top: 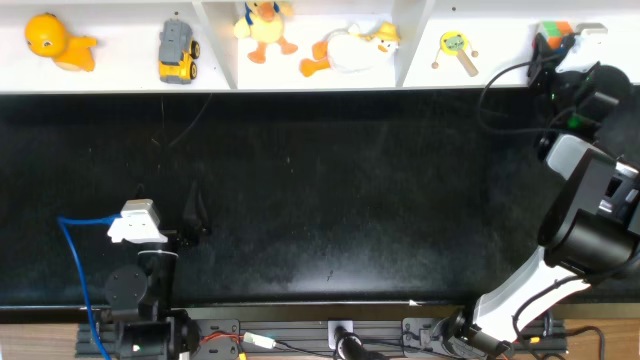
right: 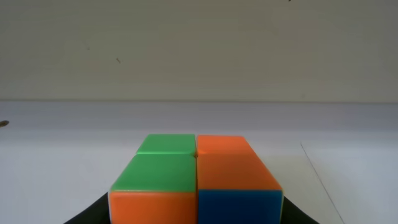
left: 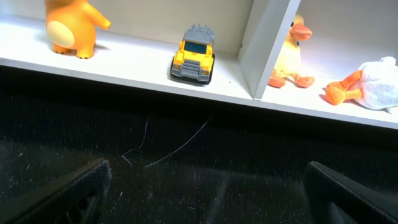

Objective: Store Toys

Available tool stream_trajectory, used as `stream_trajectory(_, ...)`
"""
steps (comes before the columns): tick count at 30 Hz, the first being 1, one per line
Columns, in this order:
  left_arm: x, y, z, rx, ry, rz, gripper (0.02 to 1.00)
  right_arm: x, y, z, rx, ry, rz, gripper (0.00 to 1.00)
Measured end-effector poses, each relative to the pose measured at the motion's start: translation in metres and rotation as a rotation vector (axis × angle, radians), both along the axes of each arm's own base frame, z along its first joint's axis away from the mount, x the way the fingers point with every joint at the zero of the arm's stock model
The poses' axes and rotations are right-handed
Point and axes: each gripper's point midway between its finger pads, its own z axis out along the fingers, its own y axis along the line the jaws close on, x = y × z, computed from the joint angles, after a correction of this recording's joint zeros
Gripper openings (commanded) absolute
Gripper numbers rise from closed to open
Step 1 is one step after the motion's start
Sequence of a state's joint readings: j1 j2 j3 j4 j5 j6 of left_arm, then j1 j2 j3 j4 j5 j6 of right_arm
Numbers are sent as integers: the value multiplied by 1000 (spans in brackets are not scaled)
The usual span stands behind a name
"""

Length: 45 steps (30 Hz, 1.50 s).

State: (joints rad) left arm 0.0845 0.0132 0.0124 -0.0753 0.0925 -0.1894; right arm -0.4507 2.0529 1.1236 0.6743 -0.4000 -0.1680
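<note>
Shelf [top: 120, 82]: right end effector [top: 558, 54] seemingly clasps cube [right: 196, 180]; left end effector [left: 205, 190] splayed.

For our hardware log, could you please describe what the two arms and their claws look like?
The left arm is black with a white block at the wrist and a looping blue cable; its claw has dark fingers. The right arm mixes white and black shells, with black cables.

Shelf [top: 300, 85] w/ orange dinosaur-like figure, truck [top: 177, 52], plush ducks [top: 265, 28], rattle [top: 455, 45], cube [top: 553, 35]; blk table [top: 350, 200] below.
</note>
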Motion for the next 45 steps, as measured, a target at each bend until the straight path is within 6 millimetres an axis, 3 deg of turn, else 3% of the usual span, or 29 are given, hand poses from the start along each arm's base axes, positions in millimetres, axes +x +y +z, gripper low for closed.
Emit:
stream_trajectory(1,0,0,0,0,0,0,998,0,0,-1,3,5,1,45)
stream_trajectory(6,0,0,0,0,0,0,998,1,0,-2,17,18,3,483)
stream_trajectory(9,0,0,0,0,0,0,998,1,0,-3,38,27,0,831)
stream_trajectory(10,0,0,0,0,0,0,998,1,0,-7,52,44,-2,998)
stream_trajectory(17,0,0,0,0,0,0,998,-7,5,-16,102,131,-2,998)
stream_trajectory(22,0,0,0,0,0,0,998,-30,10,-10,161,252,-42,998)
stream_trajectory(23,0,0,0,0,0,0,998,-35,10,-5,165,269,-57,998)
stream_trajectory(25,0,0,0,0,0,0,998,-61,9,32,159,301,-129,998)
stream_trajectory(28,0,0,0,0,-1,0,998,-98,21,70,143,342,-163,989)
stream_trajectory(30,0,0,0,0,-1,0,998,-120,34,100,104,333,-160,982)
stream_trajectory(39,0,0,0,0,-1,0,998,-182,142,156,-18,329,63,998)
stream_trajectory(41,0,0,0,0,-1,0,998,-214,174,178,-44,289,139,993)
stream_trajectory(45,0,0,0,0,-1,0,998,-270,212,185,-55,298,252,996)
